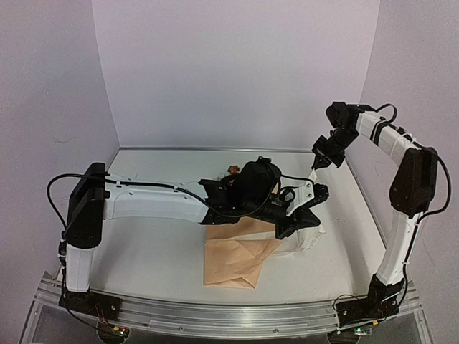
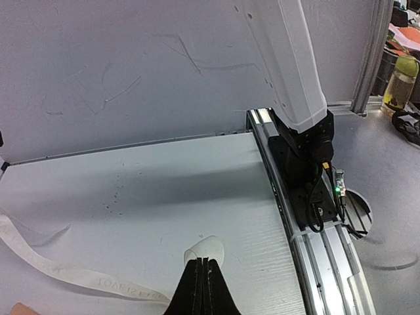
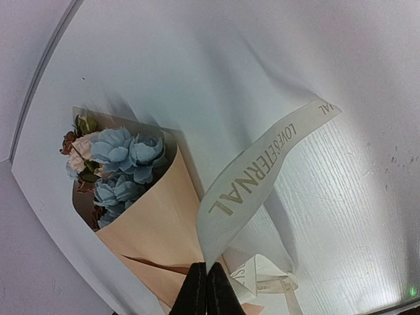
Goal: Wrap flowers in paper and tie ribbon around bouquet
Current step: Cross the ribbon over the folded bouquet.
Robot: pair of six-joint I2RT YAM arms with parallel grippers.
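The bouquet lies mid-table, its peach-tan paper (image 1: pixel 237 254) (image 3: pixel 157 223) wrapped as a cone round the flowers (image 3: pixel 121 161), which are pale blue and rusty-brown. In the top view my left arm covers most of the blooms (image 1: pixel 231 170). The cream lettered ribbon (image 3: pixel 262 164) rises from a loop beside the cone's narrow end into my right gripper (image 3: pixel 207 268) (image 1: pixel 314 166), which is shut on it above the table. My left gripper (image 2: pixel 204 261) (image 1: pixel 310 221) is shut low over the table, right of the bouquet, with a small fold of ribbon (image 2: pixel 209 248) at its tips. More ribbon (image 2: pixel 65 272) trails left.
The white table (image 1: pixel 158 258) is bounded by pale walls at the back and sides. The right arm's base (image 2: pixel 308 157) and the aluminium front rail (image 2: pixel 321 262) stand close beyond the left gripper. A bottle (image 2: pixel 400 82) stands off the table.
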